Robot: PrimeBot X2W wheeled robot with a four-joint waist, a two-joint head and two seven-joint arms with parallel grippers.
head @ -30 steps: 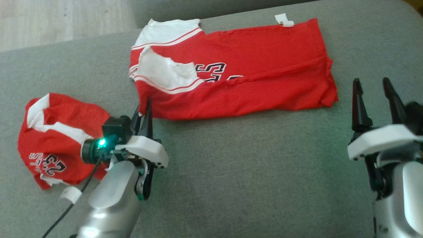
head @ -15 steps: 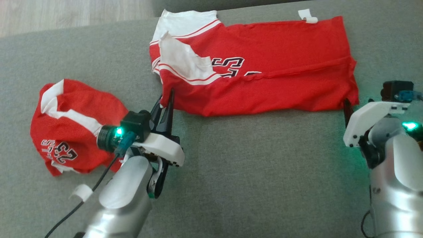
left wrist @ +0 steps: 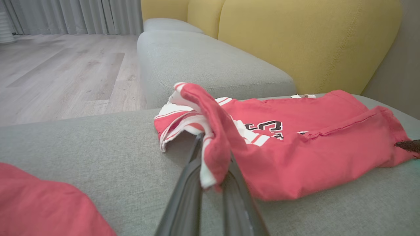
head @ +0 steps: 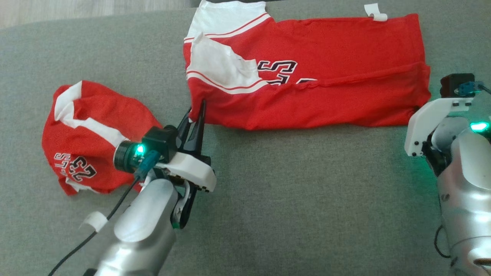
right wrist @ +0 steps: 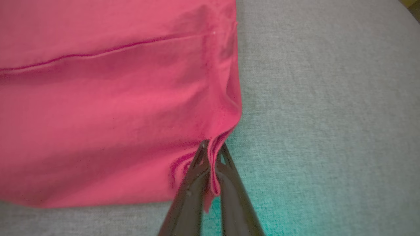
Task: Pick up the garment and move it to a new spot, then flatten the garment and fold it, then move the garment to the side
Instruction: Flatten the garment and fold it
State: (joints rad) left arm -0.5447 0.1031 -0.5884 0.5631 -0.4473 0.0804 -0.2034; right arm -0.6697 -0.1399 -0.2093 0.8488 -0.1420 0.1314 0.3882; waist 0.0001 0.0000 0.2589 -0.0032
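The garment (head: 326, 73) is a red jersey with white sleeves and black numerals, folded lengthwise into a long band across the far part of the grey cushion (head: 287, 199). My left gripper (head: 198, 109) is shut on its near left corner; in the left wrist view the red and white cloth (left wrist: 213, 147) is pinched up between the two dark fingers (left wrist: 187, 190). My right gripper (right wrist: 212, 154) is closing on the near right corner, with a fold of red hem (right wrist: 215, 183) squeezed between its fingers. In the head view its fingertips are hidden under the white wrist housing (head: 429, 122).
A second red jersey (head: 88, 138) lies crumpled at the left, beside my left wrist. A white tag (head: 376, 12) sticks out at the garment's far edge. Yellow backrest cushions (left wrist: 295, 42) stand beyond, with wooden floor (left wrist: 65, 72) past the cushion's edge.
My right gripper reached down to the garment's near right corner and is closing on it. The head camera shifted, so the whole scene slid. My left gripper kept its hold.
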